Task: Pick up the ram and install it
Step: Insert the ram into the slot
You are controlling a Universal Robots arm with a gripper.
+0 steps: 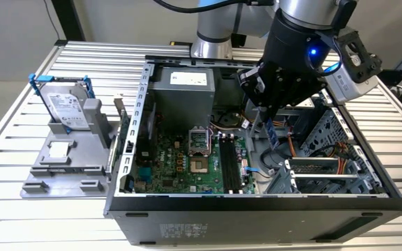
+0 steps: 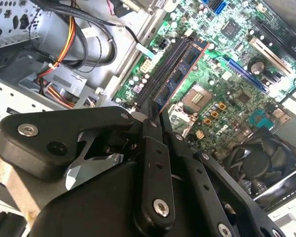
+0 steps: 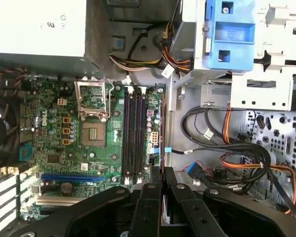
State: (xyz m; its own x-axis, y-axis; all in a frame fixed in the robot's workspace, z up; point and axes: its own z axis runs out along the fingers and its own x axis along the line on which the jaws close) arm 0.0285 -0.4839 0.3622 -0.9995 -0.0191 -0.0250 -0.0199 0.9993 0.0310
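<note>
The ram [image 1: 273, 137] is a thin dark bluish board with black chips. My gripper [image 1: 264, 112] is shut on one end of it and holds it inside the open computer case [image 1: 257, 203]. In the second wrist view the ram [image 2: 180, 69] reaches out from the gripper [image 2: 155, 116] over the motherboard [image 2: 227, 74]. In the first wrist view the ram [image 3: 161, 128] appears edge-on beyond the gripper [image 3: 162, 173]. It hangs beside the long black slots [image 3: 133, 133], over the board's edge and above them, not seated in any.
A silver hard drive in a blue frame [image 1: 67, 107] stands on a grey fixture at the exterior view's left, outside the case. Inside are the power supply [image 1: 183, 91], the processor socket [image 1: 199, 151], a metal drive cage [image 1: 334, 151] and orange cables [image 3: 237, 160].
</note>
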